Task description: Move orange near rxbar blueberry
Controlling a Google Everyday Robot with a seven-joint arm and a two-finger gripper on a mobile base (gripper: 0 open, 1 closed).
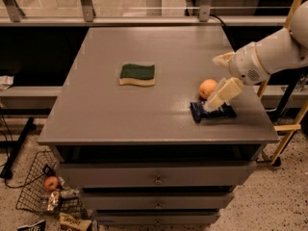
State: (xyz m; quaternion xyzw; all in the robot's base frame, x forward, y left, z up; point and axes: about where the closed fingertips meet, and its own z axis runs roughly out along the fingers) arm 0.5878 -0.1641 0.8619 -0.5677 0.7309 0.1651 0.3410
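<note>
The orange (207, 88) rests on the grey table (120, 114) toward its right side. The rxbar blueberry (197, 113), a dark blue wrapper, lies just in front of the orange, almost touching it. My gripper (214, 82) is right beside the orange on its right. It is open, with one cream finger (224, 93) slanting down over the bar and the other finger (222, 58) higher up behind. The finger hides part of the bar. The orange sits at the mouth of the fingers and is not clamped.
A green and yellow sponge (137, 74) lies at the table's middle. Drawers run below the tabletop. A wire basket (33, 196) on the floor at left holds a reddish apple (50, 183) and packets. A wooden frame (285, 129) stands right of the table.
</note>
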